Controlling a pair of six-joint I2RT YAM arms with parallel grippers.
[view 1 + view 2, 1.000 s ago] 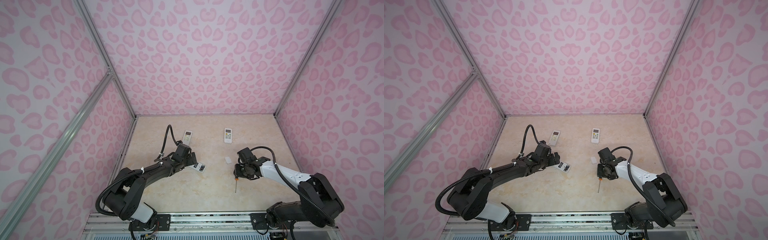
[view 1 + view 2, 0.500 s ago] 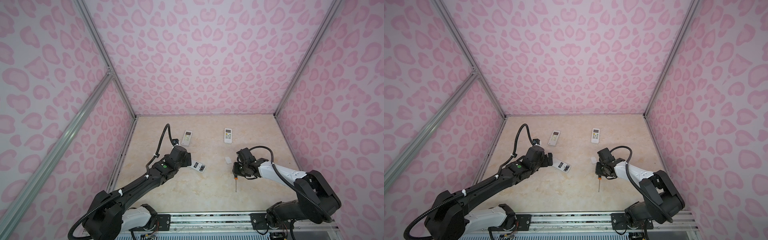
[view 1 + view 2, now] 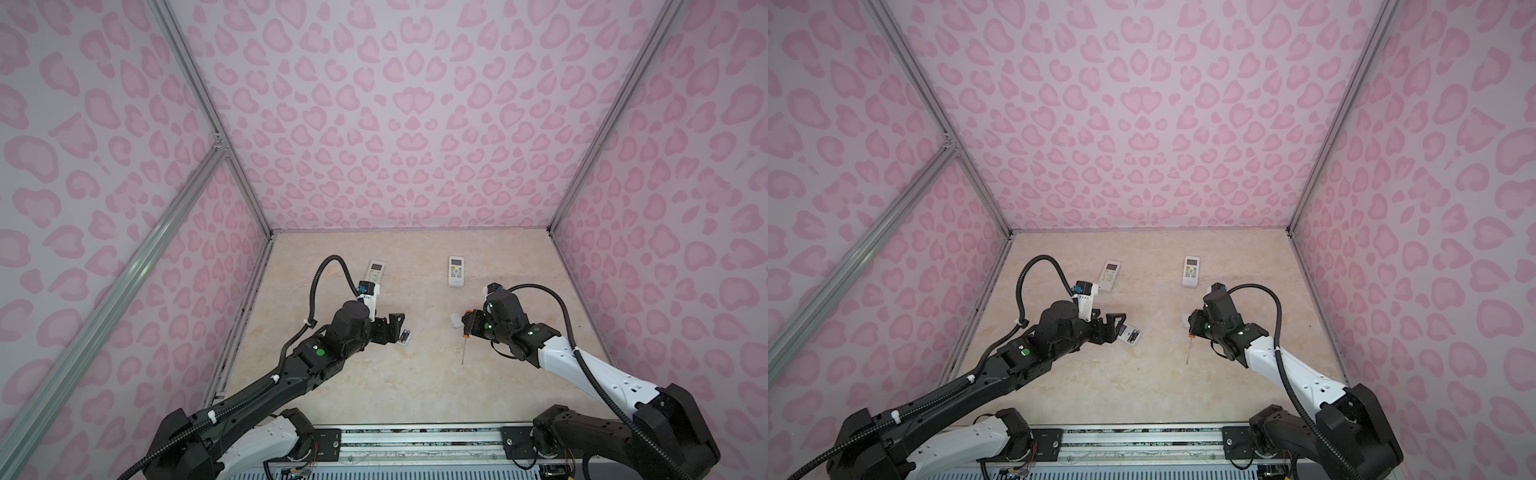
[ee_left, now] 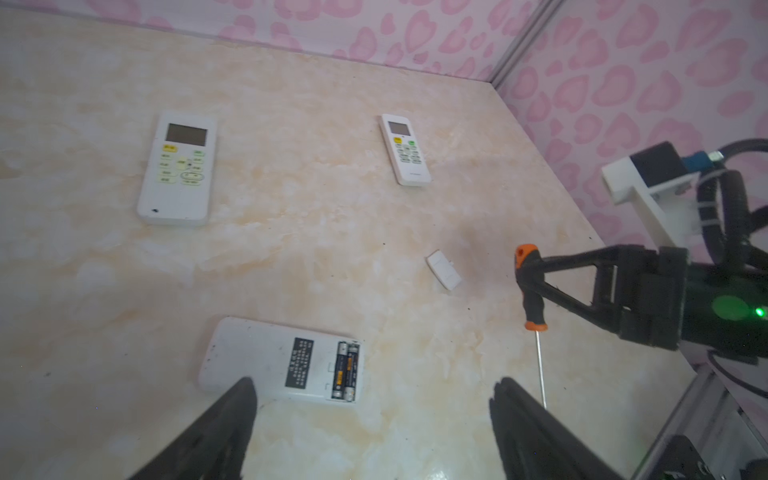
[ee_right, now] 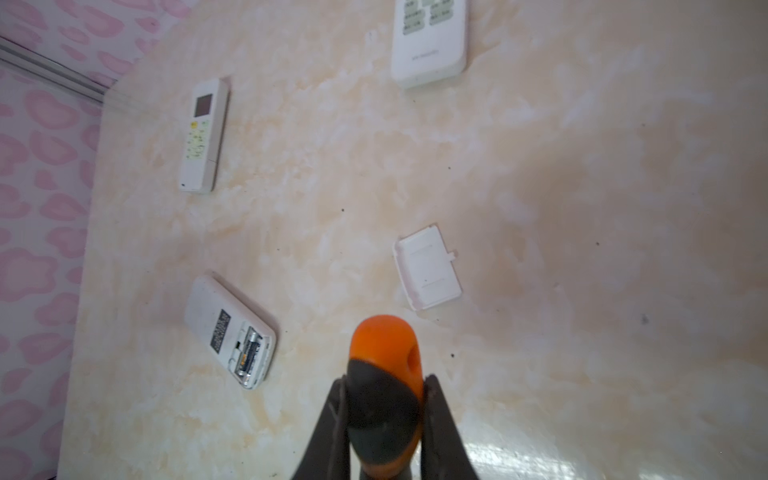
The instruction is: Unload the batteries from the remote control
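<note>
While the black left gripper (image 4: 374, 388) is hovering beside the face-down white plastic remote (image 4: 257, 357), jaws spread wide, black right gripper (image 5: 382, 390) clamping an orange-and-black-handled screwdriver (image 4: 533, 305) right of that remote, two black-and-gold batteries (image 4: 345, 370) lying in its uncovered bay.

"Where did everything sit on the table (image 3: 415, 386) when you paused?"

"The face-down remote (image 4: 282, 361) lay left of the middle. Two batteries (image 4: 345, 370) sat side by side in its compartment, at the end facing the centre. My left gripper (image 4: 374, 384) hung over its near-left side."

"And behind it?"

"Two more, face up. The rear left remote (image 3: 375, 272) lay behind it, and the rear right remote (image 3: 456, 271) lay further right, well apart. A loose cover (image 5: 428, 268) lay right of the middle, in front of the rear right remote."

"The screwdriver (image 4: 534, 309)?"

"Just right of the cover, clamped in my right gripper (image 5: 382, 386), handle up and shaft down. I couldn't tell whether its tip touched the table."
</note>
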